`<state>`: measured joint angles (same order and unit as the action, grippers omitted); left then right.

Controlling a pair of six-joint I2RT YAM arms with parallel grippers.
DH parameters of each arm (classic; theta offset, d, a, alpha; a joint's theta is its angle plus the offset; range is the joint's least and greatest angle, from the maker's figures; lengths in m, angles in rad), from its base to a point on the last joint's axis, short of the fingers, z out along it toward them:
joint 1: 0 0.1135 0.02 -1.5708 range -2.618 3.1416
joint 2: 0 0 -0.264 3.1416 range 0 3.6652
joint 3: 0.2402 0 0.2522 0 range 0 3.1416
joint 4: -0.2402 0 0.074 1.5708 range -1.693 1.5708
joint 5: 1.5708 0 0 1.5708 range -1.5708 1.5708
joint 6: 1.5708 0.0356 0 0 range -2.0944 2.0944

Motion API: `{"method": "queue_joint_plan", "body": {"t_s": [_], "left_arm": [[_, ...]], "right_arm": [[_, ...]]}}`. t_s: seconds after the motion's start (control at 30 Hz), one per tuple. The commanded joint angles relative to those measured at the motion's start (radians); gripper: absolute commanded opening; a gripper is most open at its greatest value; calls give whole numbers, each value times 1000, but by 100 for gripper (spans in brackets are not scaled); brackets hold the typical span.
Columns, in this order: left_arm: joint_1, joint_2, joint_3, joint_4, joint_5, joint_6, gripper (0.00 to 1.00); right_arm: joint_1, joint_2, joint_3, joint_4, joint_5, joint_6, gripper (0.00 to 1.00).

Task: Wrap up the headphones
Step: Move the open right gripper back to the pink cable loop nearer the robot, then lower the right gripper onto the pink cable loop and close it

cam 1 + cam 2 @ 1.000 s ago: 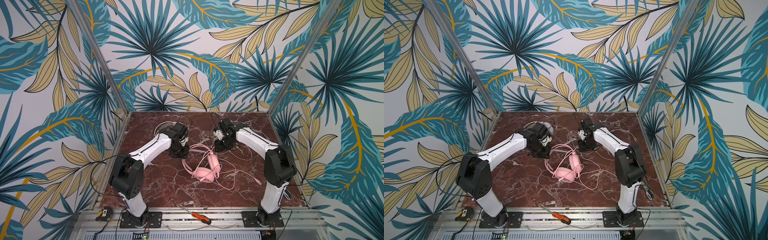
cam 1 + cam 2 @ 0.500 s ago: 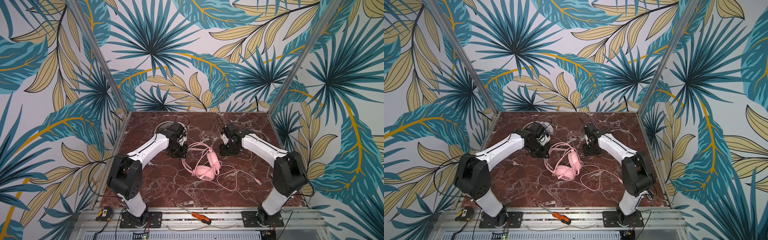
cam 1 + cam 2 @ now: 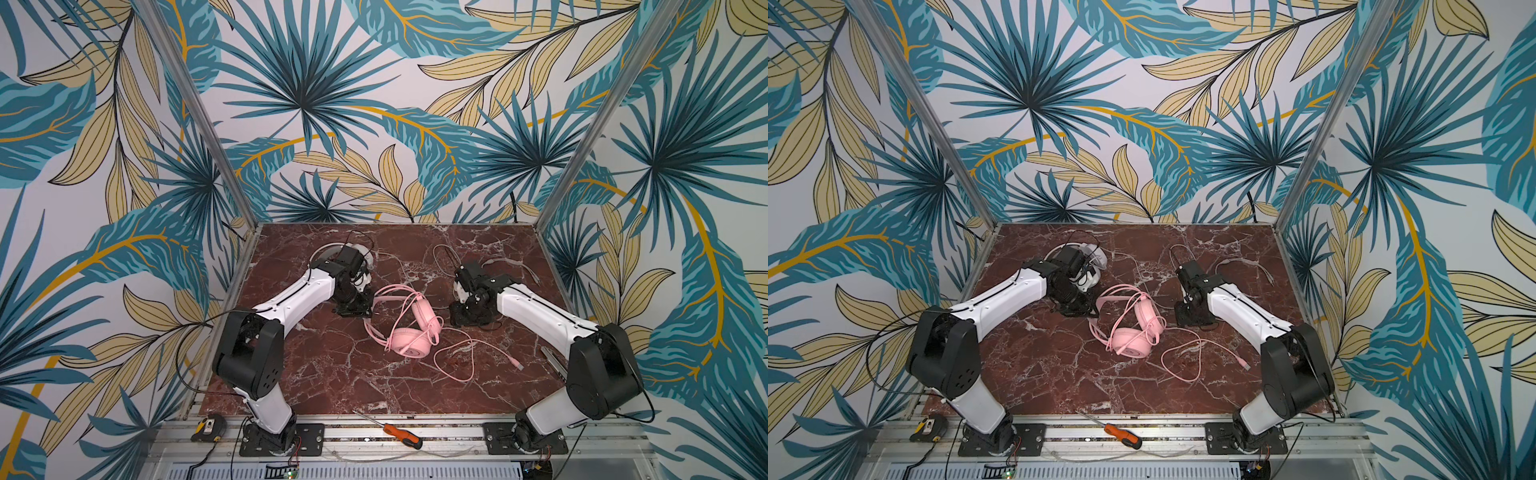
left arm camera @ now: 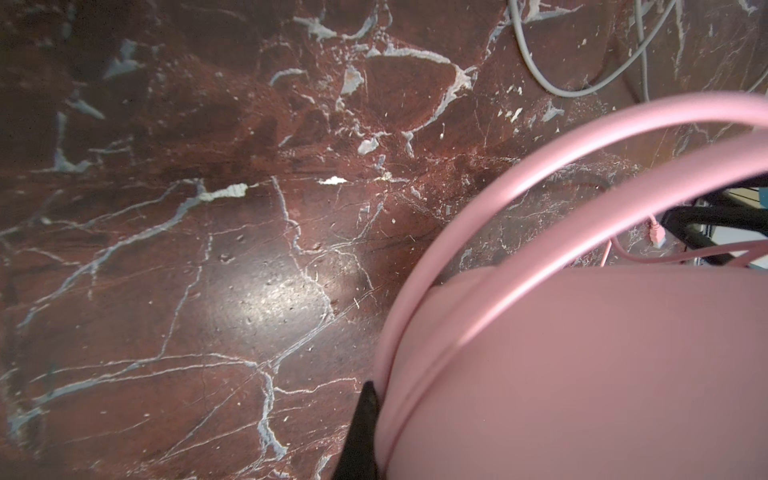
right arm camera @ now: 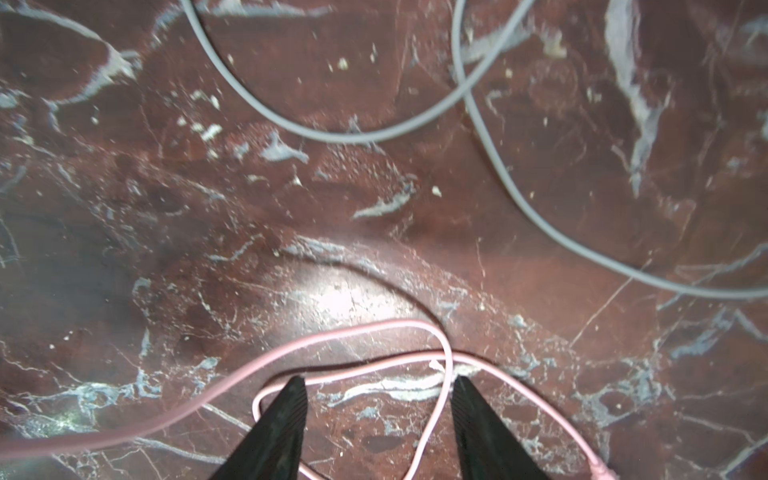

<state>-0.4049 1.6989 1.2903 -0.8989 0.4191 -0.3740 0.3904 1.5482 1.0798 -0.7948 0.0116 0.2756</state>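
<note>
Pink headphones (image 3: 409,332) on marble table (image 3: 332,374), left gripper (image 3: 355,309) pinching headband (image 4: 582,374)

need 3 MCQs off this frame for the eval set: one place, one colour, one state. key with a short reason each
1. Relative to the marble table, the screwdriver lies:
A) at its middle
B) on the metal rail along its front edge
C) at its far edge

2. The cable lying between the right gripper's fingers is:
A) grey
B) black
C) pink

3. The right gripper's jaws stand:
A) shut on the cable
B) open, nothing clamped
C) shut and empty

Key:
1 B: in both top views it rests on the rail, off the marble.
2 C: the right wrist view shows pink strands on the table between the fingers.
3 B: in that view the fingers stand well apart, and the cable lies loose between them.
</note>
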Motion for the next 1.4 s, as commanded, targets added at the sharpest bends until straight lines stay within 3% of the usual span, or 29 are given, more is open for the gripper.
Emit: {"method": "queue_joint_plan", "body": {"t_s": [0.0, 0.37, 0.7, 0.93, 1.37], "left_arm": [[15, -54, -1, 47, 86, -20, 0], [25, -56, -3, 68, 101, -41, 0], [31, -37, -2, 85, 113, -48, 0], [32, -31, 3, 94, 123, -54, 0], [44, -51, -19, 138, 138, -105, 0]], "right_arm": [[-3, -30, -55, -23, -19, 49, 58], [-2, -54, -131, -48, -46, 154, 55], [4, -118, -243, -31, -53, 274, 46], [25, -89, -273, 2, -62, 285, 40], [84, -44, -305, 33, -38, 283, 18]]}}
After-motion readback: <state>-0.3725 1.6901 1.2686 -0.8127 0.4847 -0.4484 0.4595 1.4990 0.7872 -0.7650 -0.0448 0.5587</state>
